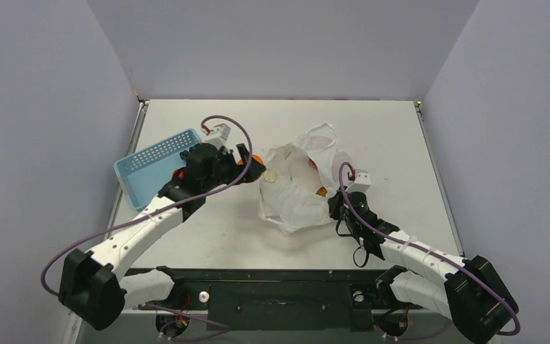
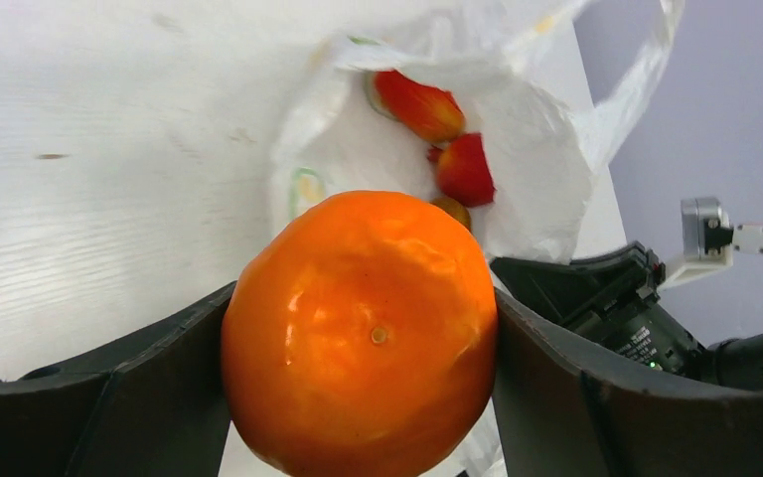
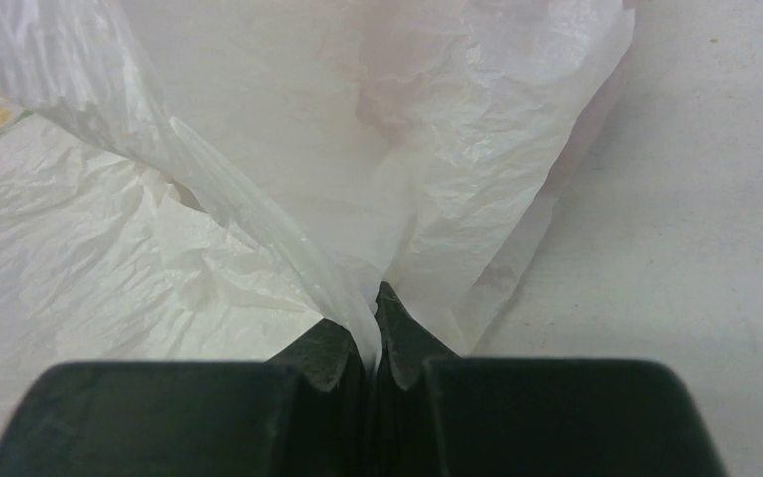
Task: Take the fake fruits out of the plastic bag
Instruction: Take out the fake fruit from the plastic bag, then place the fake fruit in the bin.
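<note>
The left gripper (image 2: 360,383) is gripping the toy orange (image 2: 358,298) just outside the plastic bag (image 1: 293,197), while the right gripper (image 3: 373,333), closed on a fold of it, is seemingly anchoring it with red strawberry pieces (image 2: 462,169) lying inside.

Orange (image 2: 363,333): glossy plastic skin, smooth, faintly dented, hard highlights. Red pieces (image 2: 419,104): shiny, smooth. Plastic bag (image 3: 159,258): thin translucent white film, heavily crinkled, soft sheen. Table (image 2: 89,179): matt white, fine brushed grain, few scuffs. Blue basket (image 1: 159,161): perforated moulded plastic, finish unclear from above. Right gripper (image 3: 376,301) fingers (image 3: 323,356): matt black, finely textured.
</note>
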`<action>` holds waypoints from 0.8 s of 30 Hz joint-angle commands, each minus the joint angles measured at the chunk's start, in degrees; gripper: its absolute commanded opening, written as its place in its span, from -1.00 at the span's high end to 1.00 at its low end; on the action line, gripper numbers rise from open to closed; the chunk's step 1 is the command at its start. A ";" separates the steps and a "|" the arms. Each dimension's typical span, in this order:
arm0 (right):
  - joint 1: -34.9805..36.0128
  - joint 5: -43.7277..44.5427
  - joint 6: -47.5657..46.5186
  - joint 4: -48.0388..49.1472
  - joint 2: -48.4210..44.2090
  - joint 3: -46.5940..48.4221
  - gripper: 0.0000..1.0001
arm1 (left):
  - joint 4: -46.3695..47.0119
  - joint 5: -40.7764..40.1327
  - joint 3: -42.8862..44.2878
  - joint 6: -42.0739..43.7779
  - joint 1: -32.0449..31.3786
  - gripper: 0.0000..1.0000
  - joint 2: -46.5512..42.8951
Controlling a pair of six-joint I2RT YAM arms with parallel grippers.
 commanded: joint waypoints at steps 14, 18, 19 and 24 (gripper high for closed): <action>0.75 -0.52 -1.02 2.48 3.35 3.24 1.00 | -14.29 2.73 0.17 12.72 40.43 0.53 -6.46; 4.95 2.96 -2.28 0.28 5.10 5.54 1.00 | -7.40 1.86 0.92 10.43 45.74 0.53 0.47; 5.63 4.21 -2.69 -0.24 5.49 6.17 1.00 | -6.02 1.31 1.89 10.47 45.90 0.53 3.04; 9.15 7.92 -4.04 -1.06 5.33 7.04 1.00 | -2.63 -2.24 4.46 12.45 46.06 0.39 11.24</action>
